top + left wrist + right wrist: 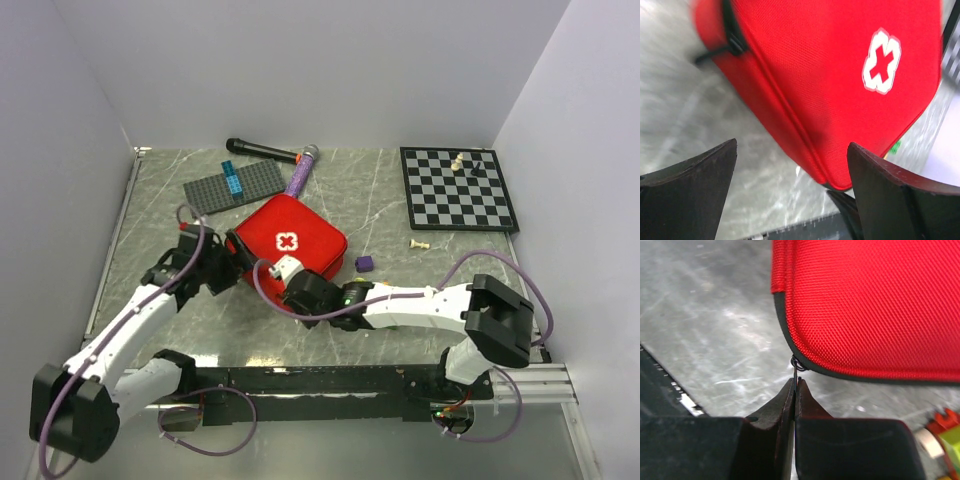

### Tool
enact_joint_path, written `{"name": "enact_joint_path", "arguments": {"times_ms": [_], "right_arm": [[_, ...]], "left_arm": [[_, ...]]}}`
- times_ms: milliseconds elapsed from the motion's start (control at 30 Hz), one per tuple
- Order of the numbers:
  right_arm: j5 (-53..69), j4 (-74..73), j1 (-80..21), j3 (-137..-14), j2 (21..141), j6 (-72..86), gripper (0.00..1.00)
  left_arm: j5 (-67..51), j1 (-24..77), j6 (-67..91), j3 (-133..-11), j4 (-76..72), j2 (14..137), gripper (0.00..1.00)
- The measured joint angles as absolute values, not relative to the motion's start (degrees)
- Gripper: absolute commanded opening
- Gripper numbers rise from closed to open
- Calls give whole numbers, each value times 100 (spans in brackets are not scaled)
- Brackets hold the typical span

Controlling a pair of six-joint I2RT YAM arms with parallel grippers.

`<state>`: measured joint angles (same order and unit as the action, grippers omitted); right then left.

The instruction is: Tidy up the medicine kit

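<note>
The medicine kit [290, 240] is a red zip case with a white cross, lying shut on the marble table. It fills the left wrist view [830, 65] and the right wrist view [875, 305]. My right gripper [278, 273] sits at the kit's near corner. Its fingertips [796, 382] are shut on the thin black zipper pull [797, 367] that hangs from the kit's edge. My left gripper [235, 260] is open at the kit's left side, with the kit's corner between and beyond its fingers [792, 150], not gripped.
A grey studded baseplate [235, 186] with a blue brick [233, 178] lies behind the kit. A black microphone [262, 150] and a purple one [300, 172] lie at the back. A chessboard [458, 188] sits at back right, a white chess piece [420, 243] and a purple block [365, 264] right of the kit.
</note>
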<state>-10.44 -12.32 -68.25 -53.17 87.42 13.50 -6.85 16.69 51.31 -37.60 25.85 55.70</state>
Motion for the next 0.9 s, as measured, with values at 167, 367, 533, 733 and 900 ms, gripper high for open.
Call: {"name": "enact_joint_path", "arguments": {"times_ms": [167,367,533,733,900], "right_arm": [[-1041,-1229,-7041,-5443,8871,1288,0],[-1100,-1229,-7063,-5439,8868,1273,0],[-1310,-1122,-7072,-5242,8739,1236,0],[-1437,-947,-6753,-4731,8287,1166,0],[-1350,-1017,-6158,-4418,7891,1216,0]], "left_arm": [[-598,2121,5391,-3752,2370,6077,92],[-311,2141,5439,-3769,2106,6512,68],[-261,2158,5306,-4016,2097,7041,30],[-148,2163,5221,-4329,2196,7345,1],[-71,2185,5019,-4611,2239,7640,1]]}}
